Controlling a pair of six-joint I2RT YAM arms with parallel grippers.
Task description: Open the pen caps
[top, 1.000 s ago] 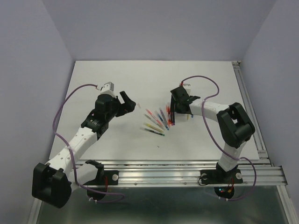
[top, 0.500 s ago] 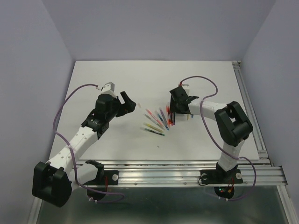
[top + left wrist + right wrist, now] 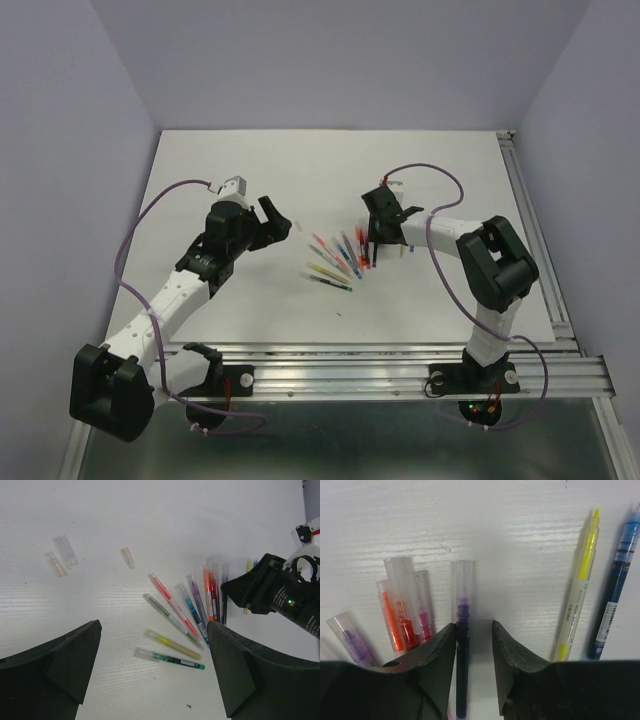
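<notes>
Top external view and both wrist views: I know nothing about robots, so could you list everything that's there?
loose pen caps: three, clear to pale pink, on the table left of the pens
capped pens: about nine, pink, green, yellow, blue, purple, orange, red, fanned mid-table
dark purple pen: one, clear cap on, right end of the fan
uncapped pens: two, yellow and blue, right of the fan
table: one, white
left arm: white and black, jaws wide open, left of the pens
right arm: white and black, jaws closing, either side of the dark purple pen
</notes>
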